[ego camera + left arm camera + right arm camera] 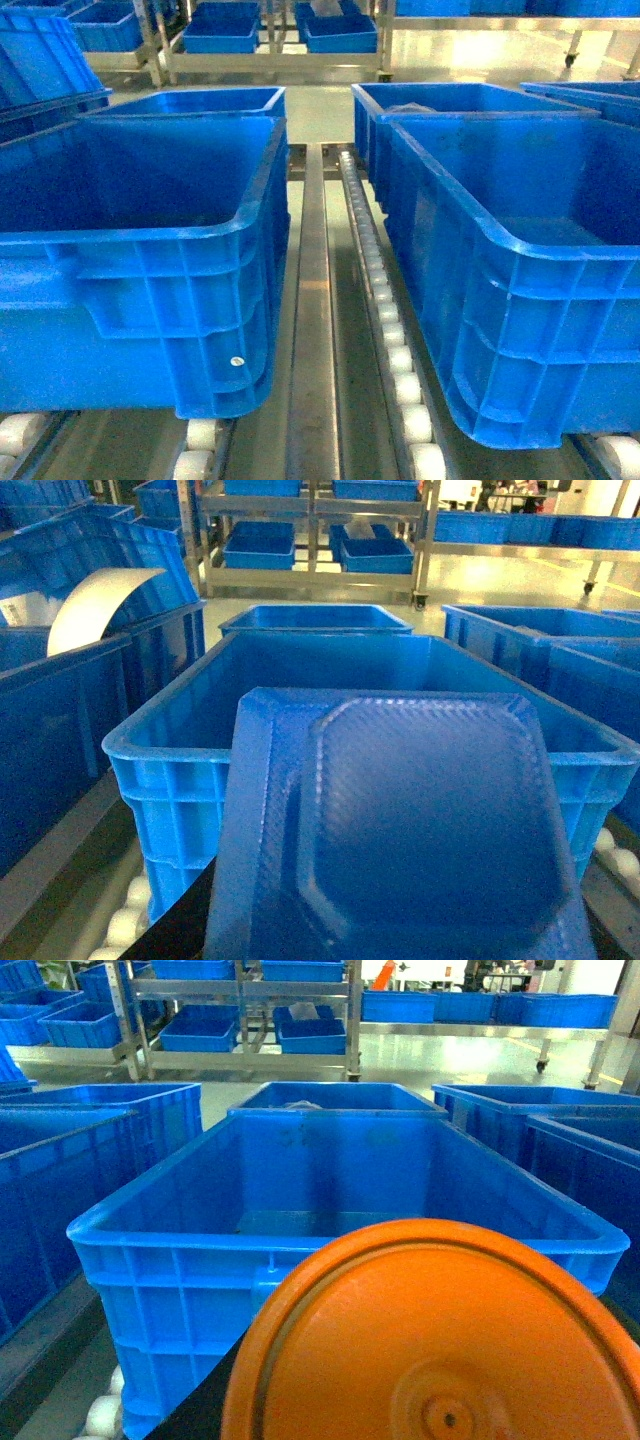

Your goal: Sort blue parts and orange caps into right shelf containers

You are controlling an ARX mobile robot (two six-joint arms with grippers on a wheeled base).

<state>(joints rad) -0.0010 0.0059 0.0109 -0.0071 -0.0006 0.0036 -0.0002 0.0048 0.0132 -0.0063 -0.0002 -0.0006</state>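
1 blue part (400,830), 1 orange cap (440,1340), many crates (140,260).

Bright-blue crates (150,240), orange cap (440,1340), blue part (400,830) w/ fine ribbed texture, white rollers (400,360).

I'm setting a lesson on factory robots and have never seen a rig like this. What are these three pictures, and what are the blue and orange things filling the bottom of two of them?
A wheeled robot with two arms took them. The head camera looks down on two big blue crates standing on a roller conveyor. The other two cameras ride on the wrists. The left wrist view shows a blue part close in front of the lens, with a crate behind. The right wrist view shows an orange cap likewise, before another crate. Each seems carried by its arm, though little of the gripper shows.
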